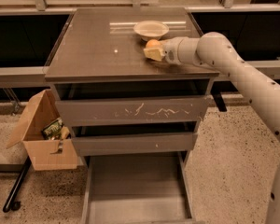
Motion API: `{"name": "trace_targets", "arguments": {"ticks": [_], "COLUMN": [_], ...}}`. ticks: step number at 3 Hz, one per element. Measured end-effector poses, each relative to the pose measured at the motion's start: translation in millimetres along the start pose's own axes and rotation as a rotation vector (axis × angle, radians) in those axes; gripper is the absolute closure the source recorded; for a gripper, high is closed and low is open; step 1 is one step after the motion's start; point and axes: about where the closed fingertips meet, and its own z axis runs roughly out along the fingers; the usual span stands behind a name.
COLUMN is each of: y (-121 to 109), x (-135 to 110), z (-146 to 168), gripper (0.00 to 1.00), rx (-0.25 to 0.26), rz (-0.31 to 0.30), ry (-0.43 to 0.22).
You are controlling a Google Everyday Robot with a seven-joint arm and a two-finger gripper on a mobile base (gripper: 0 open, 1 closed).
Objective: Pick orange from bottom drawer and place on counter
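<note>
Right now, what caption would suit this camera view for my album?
Gripper over the counter with the orange at its tip, beside a cream bowl; the bottom drawer stands open below.

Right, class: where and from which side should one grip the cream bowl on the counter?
Pinch the thin rim from above on its left side: the cream bowl sits upright, and the gripper, by the orange, crowds its near right edge.

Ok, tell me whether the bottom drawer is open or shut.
Open: the bottom drawer is pulled out, its grey floor showing. The tool is low over the counter, by the orange.
</note>
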Motion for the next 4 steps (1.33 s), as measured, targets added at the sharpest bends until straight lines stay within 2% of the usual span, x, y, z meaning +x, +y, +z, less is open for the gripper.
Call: {"name": "trace_targets", "arguments": {"ticks": [1,2,3,4], "y": [-7.5,-11.3,-12.6,-12.6], "x": [0.4,0.4,-0.3,-2.4], "z": [4.6,7.6,8.6,8.7], "gripper": [0.51,0.20,0.00,0.00], "rx": [0.011,0.007,0.002,-0.005], "rz": [0.018,0.030,0.032,0.030], "ry": [-0.017,-0.032,-0.037,-0.048]}}
